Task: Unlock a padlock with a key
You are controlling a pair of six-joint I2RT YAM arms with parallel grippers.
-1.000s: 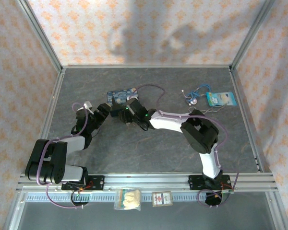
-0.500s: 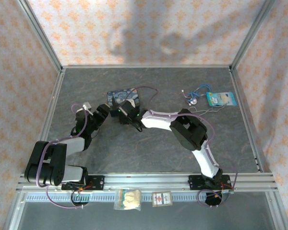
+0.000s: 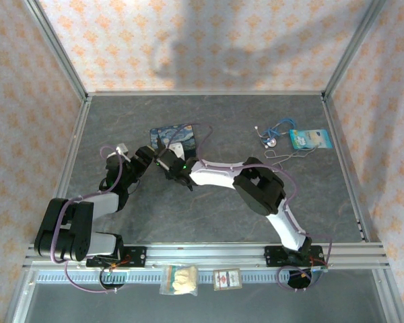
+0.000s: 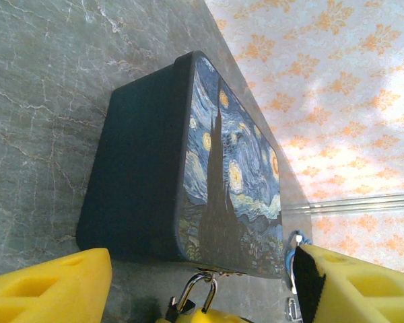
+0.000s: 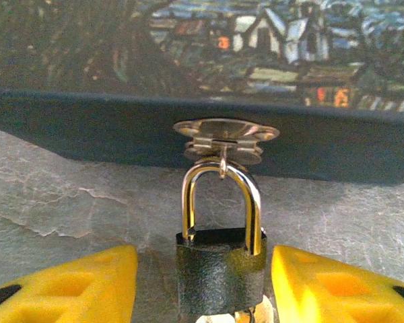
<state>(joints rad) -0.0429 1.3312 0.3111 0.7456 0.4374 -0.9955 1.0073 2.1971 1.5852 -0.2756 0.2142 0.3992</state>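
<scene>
The padlock (image 5: 220, 272) has a dark body and a silvery shackle hooked through the hasp (image 5: 225, 131) of the painted blue tin (image 3: 174, 136). The shackle's left leg ends at the top of the body and looks lifted out. A pale bit of the key (image 5: 248, 315) shows right under the body. My right gripper (image 5: 203, 261) is open, one yellow finger on each side of the padlock with a gap to each. My left gripper (image 4: 198, 272) stands open just in front of the tin (image 4: 188, 155), and the padlock's shackle (image 4: 202, 289) sits low between its fingers.
A blue cord bundle (image 3: 273, 132), a blue-white card packet (image 3: 310, 138) and a thin wire loop (image 3: 283, 155) lie at the back right. Both grippers crowd the tin's near side, left gripper (image 3: 145, 160) beside right gripper (image 3: 165, 161). A metal frame edges the table.
My right arm has come down at the tin's near side, uncovering more of the lid, and its jaws have narrowed around the padlock. The left arm has not moved.
</scene>
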